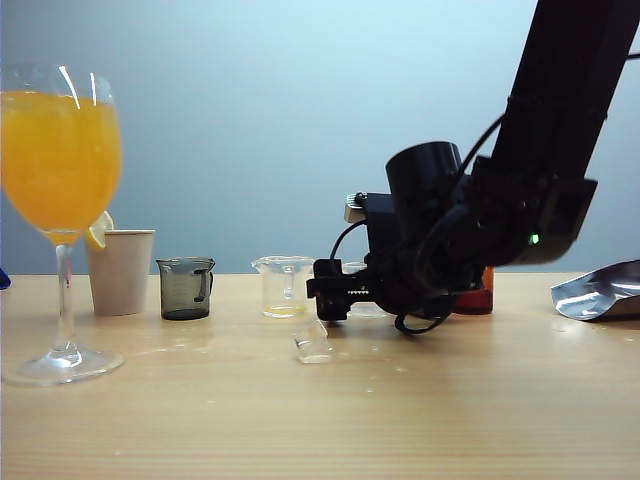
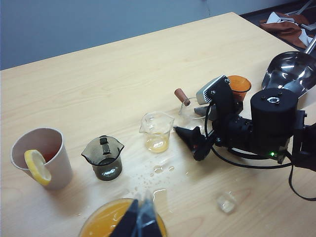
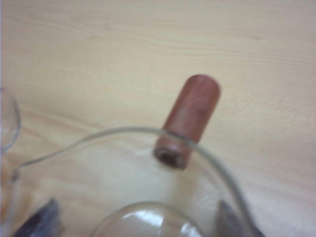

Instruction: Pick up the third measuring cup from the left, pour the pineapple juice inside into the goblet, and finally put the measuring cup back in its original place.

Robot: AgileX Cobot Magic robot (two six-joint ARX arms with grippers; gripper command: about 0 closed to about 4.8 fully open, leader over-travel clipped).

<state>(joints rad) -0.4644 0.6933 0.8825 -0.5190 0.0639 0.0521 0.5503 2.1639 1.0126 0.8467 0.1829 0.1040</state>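
The third measuring cup [image 2: 190,109] stands on the table [image 1: 400,420] in the row of cups, its reddish-brown stub handle pointing away from the right gripper [image 1: 326,290]. That gripper is low at the cup, fingers spread wide with one on either side of it and not clamped on it. The right wrist view is blurred, but the cup looks empty.

Seen from the exterior camera, the narrower clear cup [image 1: 285,287] sits just beside it at nine o'clock with a little pale yellow liquid [image 2: 157,143] in the bottom. The amber cup [image 1: 481,296] is at three o'clock. Further toward nine o'clock come a smoky grey cup [image 1: 186,288], then a white paper cup [image 1: 121,272] with a lemon slice [image 2: 37,167] on its rim.

The goblet [image 1: 60,150] stands far out at nine o'clock, its bowl nearly full of deep orange liquid. The left gripper [image 2: 138,221] hangs over that bowl; it is closed.
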